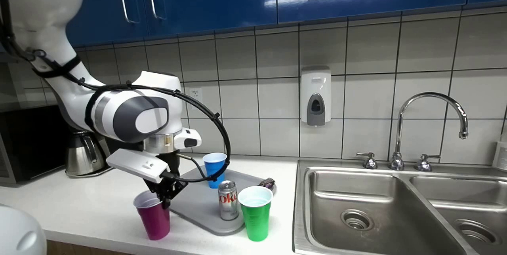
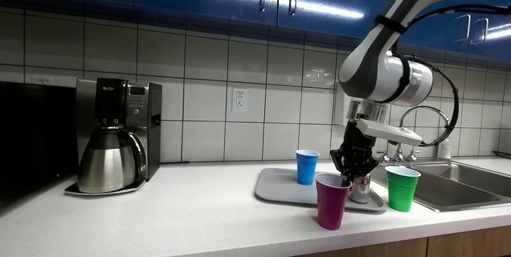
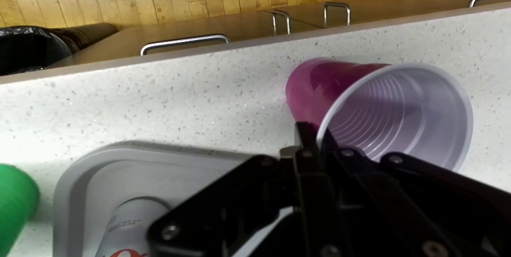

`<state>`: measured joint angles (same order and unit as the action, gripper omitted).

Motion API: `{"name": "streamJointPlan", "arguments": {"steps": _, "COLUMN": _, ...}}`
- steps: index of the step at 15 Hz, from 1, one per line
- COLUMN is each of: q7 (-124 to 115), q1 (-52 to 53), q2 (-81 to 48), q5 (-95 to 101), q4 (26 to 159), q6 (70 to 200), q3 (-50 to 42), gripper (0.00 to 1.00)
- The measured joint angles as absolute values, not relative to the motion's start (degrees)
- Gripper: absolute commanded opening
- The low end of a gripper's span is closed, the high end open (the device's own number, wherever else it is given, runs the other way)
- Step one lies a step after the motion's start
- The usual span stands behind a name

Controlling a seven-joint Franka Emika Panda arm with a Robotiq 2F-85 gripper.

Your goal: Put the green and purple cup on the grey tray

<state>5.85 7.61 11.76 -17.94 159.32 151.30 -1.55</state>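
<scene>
On the silver can point(image 1: 228, 202), red letters read "oke" in an exterior view; its small dark print in the wrist view is illegible. The coffee maker point(image 2: 137, 118) bears small white lettering, apparently "Mr. Coffee".

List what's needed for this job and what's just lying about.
Needed:
Tapered purple plastic cup
Tapered green plastic cup
Flat rectangular grey tray
Jointed black gripper

Just lying about:
Tapered blue plastic cup
Silver cylindrical metal can
Dark wrinkled lump, unidentified
Tapered silver metal carafe
</scene>
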Motion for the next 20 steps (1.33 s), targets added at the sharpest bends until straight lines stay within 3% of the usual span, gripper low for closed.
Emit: {"name": "streamJointPlan", "arguments": {"steps": 20, "q7": 5.8, "q1": 11.5, "q2": 12.7, "q5": -27.2, "q4": 152.6, "q6": 151.4, "q3": -0.5, "gripper": 0.01}}
